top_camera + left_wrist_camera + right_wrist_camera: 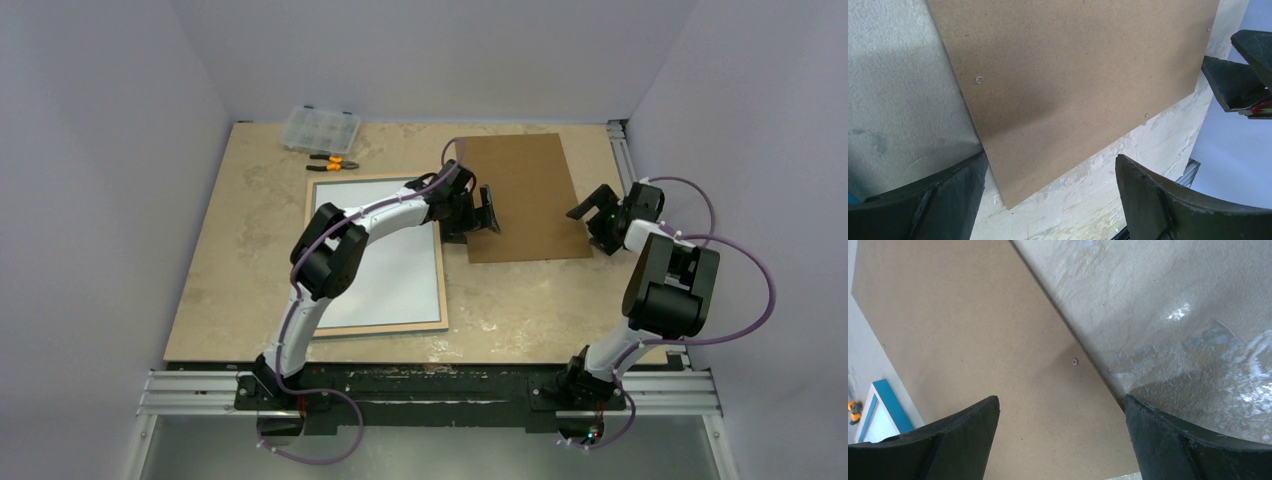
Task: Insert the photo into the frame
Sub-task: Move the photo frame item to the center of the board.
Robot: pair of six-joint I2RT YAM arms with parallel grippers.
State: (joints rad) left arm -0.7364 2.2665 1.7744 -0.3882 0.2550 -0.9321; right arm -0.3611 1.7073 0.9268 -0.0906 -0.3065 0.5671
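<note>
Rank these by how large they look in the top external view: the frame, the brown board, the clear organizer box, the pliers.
1. frame. It lies nearer the camera than the board, so its lead is unsure.
2. brown board
3. clear organizer box
4. orange-handled pliers, clearly the smallest

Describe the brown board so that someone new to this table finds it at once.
On the beige table, look at the far right part, right of the wood-edged frame. The brown board lies flat there. It alone is plain matte brown all over; the frame has a white middle.
</note>
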